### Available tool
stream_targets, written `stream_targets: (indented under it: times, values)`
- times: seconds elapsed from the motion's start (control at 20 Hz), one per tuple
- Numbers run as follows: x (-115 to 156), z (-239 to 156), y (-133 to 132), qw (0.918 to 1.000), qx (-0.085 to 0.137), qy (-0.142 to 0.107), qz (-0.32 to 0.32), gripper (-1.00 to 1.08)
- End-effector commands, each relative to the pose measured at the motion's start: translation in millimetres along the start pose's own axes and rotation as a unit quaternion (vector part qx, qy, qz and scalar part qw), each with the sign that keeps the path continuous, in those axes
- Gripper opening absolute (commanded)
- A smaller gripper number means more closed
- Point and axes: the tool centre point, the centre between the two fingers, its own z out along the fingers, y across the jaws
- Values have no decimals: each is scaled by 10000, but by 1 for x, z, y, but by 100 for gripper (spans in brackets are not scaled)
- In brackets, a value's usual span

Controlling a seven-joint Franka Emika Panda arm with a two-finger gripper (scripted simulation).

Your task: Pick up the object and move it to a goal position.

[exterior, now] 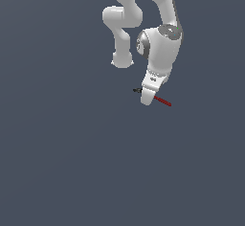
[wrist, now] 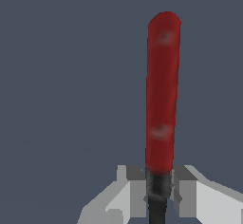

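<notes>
Clamped between the two fingers (wrist: 159,192) at its black neck, the red-handled tool (wrist: 163,95) with both pads pressed against the dark section just below the red handle. Seen in the exterior view: red handle (exterior: 162,101) jutting out toward that view's right of the white gripper (exterior: 147,97), a small black head (exterior: 137,90) poking out on the other side, all over a plain grey tabletop (exterior: 72,163). Shown only by the wrist view: the closed grip itself, hidden in the exterior view by the gripper body.

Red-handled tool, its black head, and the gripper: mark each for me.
Red-handled tool (wrist: 163,95): wrist view, mid-handle.
Black head (exterior: 137,90): exterior view, the end sticking out past the fingers.
Gripper (wrist: 159,190): wrist view, between the fingertips, shut on the tool's dark neck.
</notes>
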Motion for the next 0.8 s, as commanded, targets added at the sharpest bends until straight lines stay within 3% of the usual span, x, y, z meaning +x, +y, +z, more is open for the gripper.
stream_targets:
  times: [0.0, 0.35, 0.75]
  values:
    - [13, -20, -17, 10000, 5, 0, 2, -100]
    - [44, -61, -50, 10000, 12, 7, 3, -100]
    - [55, -76, -60, 10000, 15, 14, 10, -100]
